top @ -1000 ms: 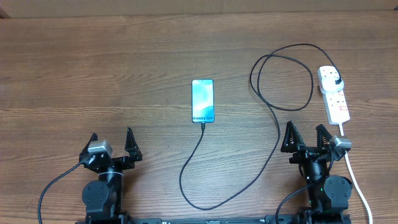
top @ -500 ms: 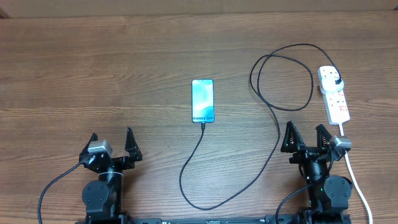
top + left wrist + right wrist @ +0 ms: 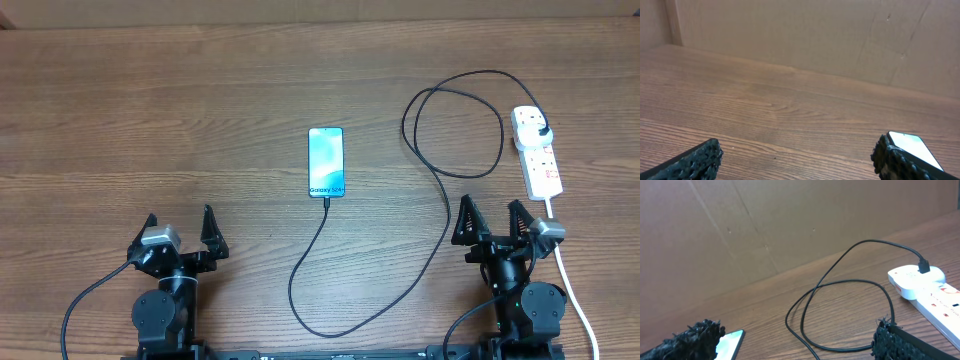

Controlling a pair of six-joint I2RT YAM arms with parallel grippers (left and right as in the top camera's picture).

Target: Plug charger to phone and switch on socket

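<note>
Overhead, left gripper [image 3: 179, 216] and right gripper [image 3: 489, 204] gaped empty; the limp charger [image 3: 447, 200] seemed best pinched at its stiff tip.

From my left wrist, only 2 corners of the phone [image 3: 912, 147] show. A finger [image 3: 892, 162] of my left gripper [image 3: 797, 156] covers the rest. From my right wrist, the socket [image 3: 930, 287] is cut by the right edge, and the phone sits half behind a finger [image 3: 695, 337] of my right gripper [image 3: 795, 334]. Overhead, the switches [image 3: 541, 166] are too small to read as on or off. I cannot tell whether the charger [image 3: 440, 235] tip is seated in the phone. The white cord [image 3: 578, 300] leaves the bottom edge.
</note>
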